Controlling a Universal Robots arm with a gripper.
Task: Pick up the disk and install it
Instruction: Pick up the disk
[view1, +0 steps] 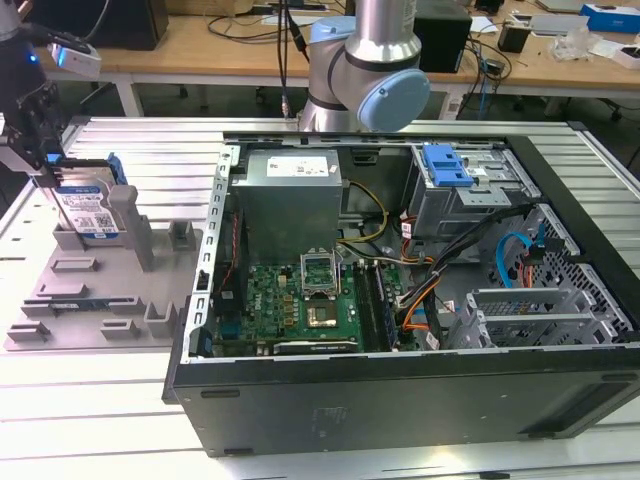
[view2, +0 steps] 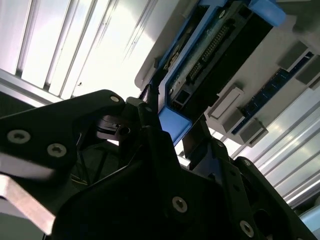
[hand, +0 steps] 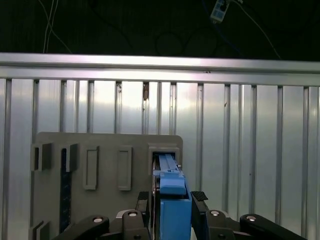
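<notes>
The disk (view1: 88, 212) stands on edge in a slot of the grey fixture plate (view1: 100, 290) at the exterior view's left, its barcode label facing out and blue rails along its edges. My gripper (view1: 47, 168) reaches down onto its top edge from above. In the first wrist view the disk's blue rail (hand: 167, 167) runs between my black fingers (hand: 199, 196), which sit snug against both sides. The second wrist view shows the disk's connector end (view2: 220, 55) with my gripper (view2: 175, 112) shut on its blue edge. The disk sits in its slot.
An open computer case (view1: 400, 400) lies on the slatted aluminium table (view1: 120, 400), to the exterior view's right of the fixture. Inside are a motherboard (view1: 300, 300), a power supply (view1: 290, 195) and a grey drive cage with a blue latch (view1: 445, 165). The arm's base (view1: 365, 70) stands behind the case.
</notes>
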